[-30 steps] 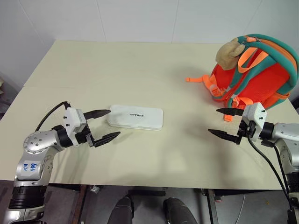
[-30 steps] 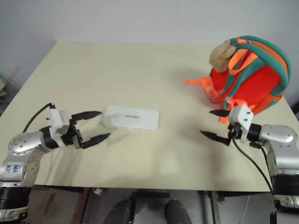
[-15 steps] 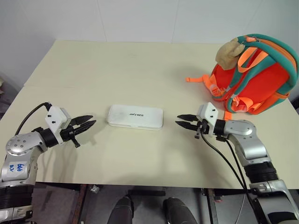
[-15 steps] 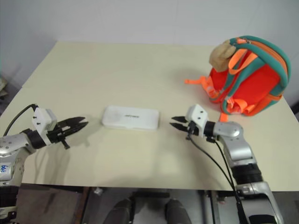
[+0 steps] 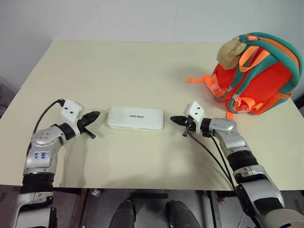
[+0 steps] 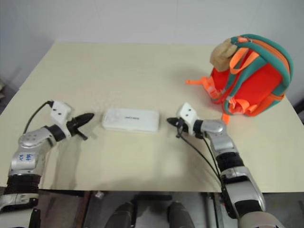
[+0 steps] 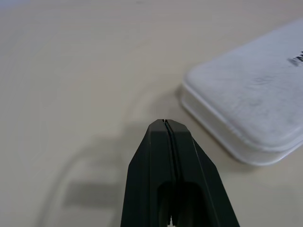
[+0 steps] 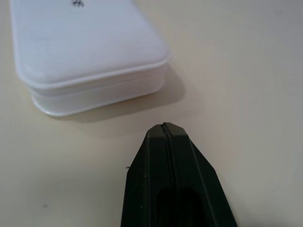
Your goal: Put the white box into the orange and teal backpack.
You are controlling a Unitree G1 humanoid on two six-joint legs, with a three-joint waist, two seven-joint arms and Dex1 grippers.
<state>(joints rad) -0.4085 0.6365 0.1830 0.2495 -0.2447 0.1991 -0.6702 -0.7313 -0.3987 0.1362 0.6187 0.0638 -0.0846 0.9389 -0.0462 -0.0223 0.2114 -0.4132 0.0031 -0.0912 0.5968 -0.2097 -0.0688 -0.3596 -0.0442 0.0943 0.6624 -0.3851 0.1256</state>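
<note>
The white box (image 5: pixel 136 118) lies flat near the middle of the cream table (image 5: pixel 142 71), dark lettering on its lid. My left gripper (image 5: pixel 96 114) is shut, its tip a short way off the box's left end (image 7: pixel 246 109), not touching. At the other side my right gripper (image 5: pixel 173 118) is shut too, pointing at the box's right end (image 8: pixel 90 56) with a small gap. Both hold nothing. The orange and teal backpack (image 5: pixel 259 76) stands upright at the table's far right, a tan plush animal (image 5: pixel 230 50) on its top.
Loose orange straps (image 5: pixel 204 80) trail from the backpack onto the table towards the box. A white wall (image 5: pixel 142 19) runs behind the table's far edge. Black cables (image 5: pixel 209 152) hang along my right forearm.
Both grippers went from wide open to shut. The right one swung a long way in from near the backpack to the box's right end. The left one drew back, then closed a short way off the left end.
</note>
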